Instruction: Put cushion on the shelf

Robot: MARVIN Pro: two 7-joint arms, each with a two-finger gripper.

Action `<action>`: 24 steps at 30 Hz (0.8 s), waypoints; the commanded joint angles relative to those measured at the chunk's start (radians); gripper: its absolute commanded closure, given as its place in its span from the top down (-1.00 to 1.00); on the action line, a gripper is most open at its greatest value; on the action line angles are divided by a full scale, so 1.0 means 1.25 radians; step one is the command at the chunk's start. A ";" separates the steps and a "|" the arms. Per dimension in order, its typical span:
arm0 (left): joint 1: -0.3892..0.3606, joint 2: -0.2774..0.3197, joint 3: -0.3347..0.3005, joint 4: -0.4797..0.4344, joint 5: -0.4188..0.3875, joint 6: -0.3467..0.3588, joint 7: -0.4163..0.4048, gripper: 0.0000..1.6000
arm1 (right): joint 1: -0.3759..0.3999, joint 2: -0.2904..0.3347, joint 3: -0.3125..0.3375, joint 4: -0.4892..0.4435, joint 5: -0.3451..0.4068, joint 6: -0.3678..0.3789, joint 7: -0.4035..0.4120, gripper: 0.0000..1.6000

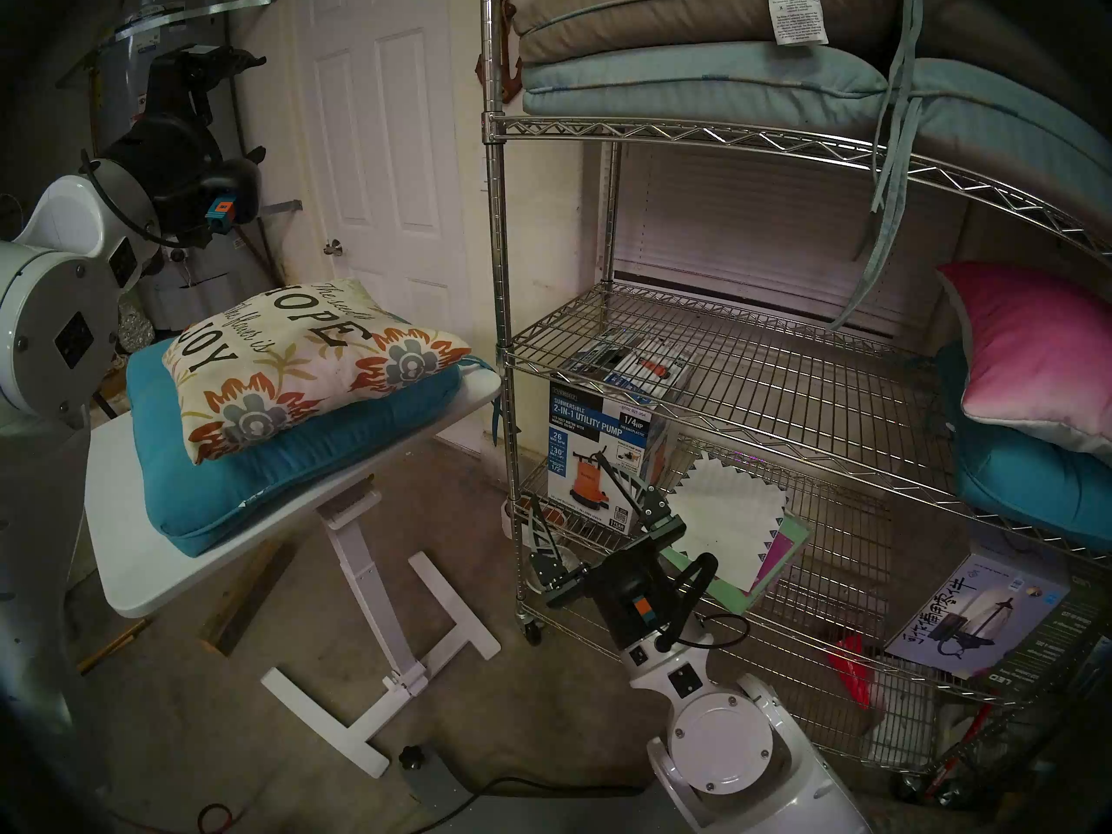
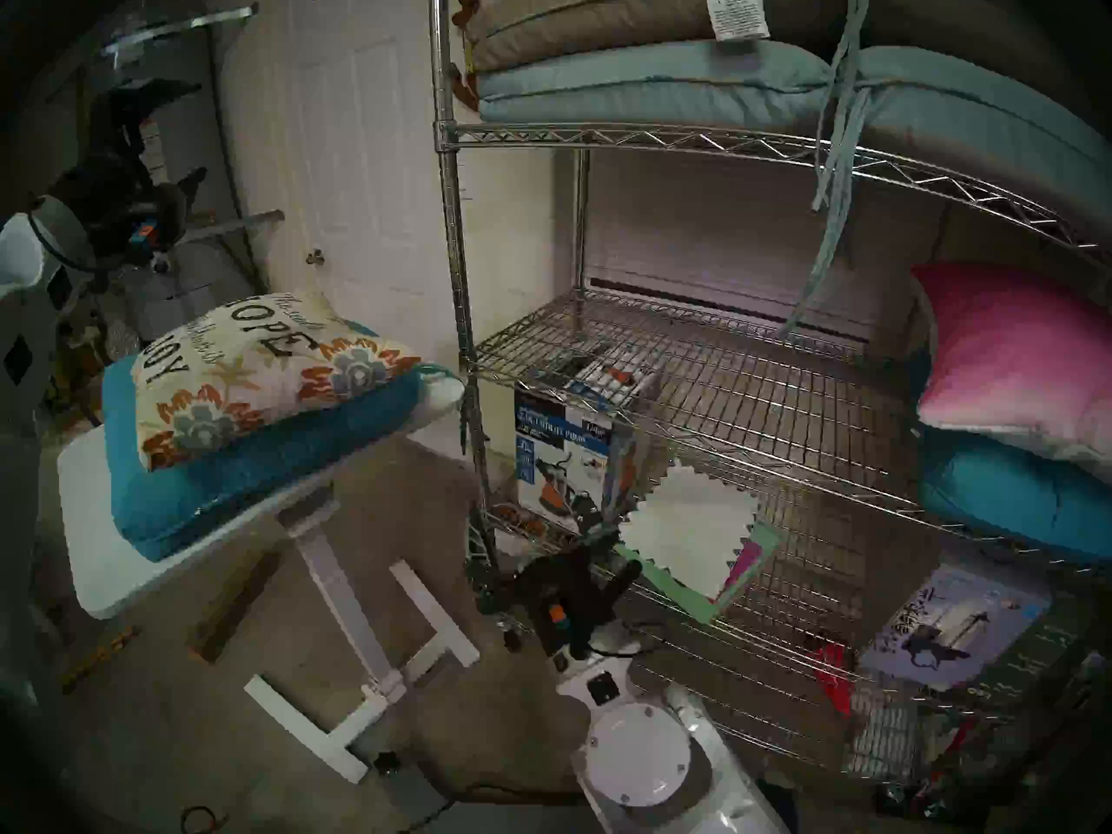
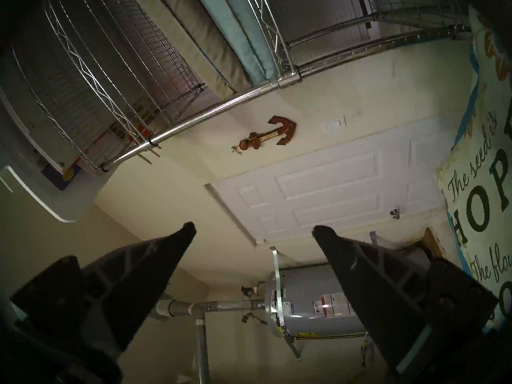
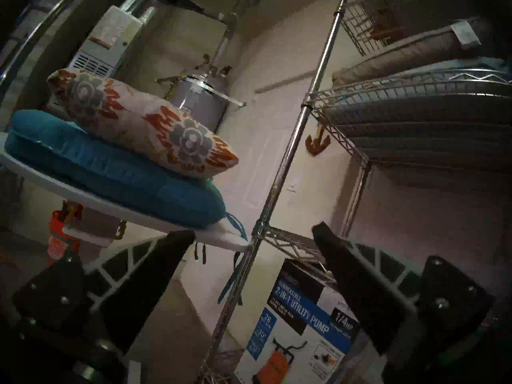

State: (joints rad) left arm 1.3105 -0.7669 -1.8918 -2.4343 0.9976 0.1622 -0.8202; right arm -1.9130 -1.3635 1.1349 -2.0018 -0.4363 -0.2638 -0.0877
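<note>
Meanwhile both end effectors, left (image 3: pixel 253 231) and right (image 1: pixel 593 529), gape empty; cushion (image 1: pixel 301 363) rests on teal pad (image 1: pixel 289 453)

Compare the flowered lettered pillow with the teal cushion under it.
The square cream flowered pillow is printed and lies on top; the plain teal seat cushion is unpatterned, wider, and lies directly on the white table. Both are soft, lie flat and are untouched.

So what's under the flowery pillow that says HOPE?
The flowery pillow lies on a teal seat cushion, which rests on a small white table. The part of the teal cushion right beneath the pillow is covered, so anything there cannot be seen.
</note>
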 commanded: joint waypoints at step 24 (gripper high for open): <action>-0.003 -0.002 -0.006 -0.007 0.000 0.000 0.003 1.00 | 0.256 -0.026 -0.194 0.183 -0.101 -0.016 -0.313 1.00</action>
State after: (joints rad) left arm 1.3098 -0.7670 -1.8917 -2.4349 0.9991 0.1623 -0.8206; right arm -1.6740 -1.3793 0.9436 -1.7796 -0.5521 -0.2934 -0.3833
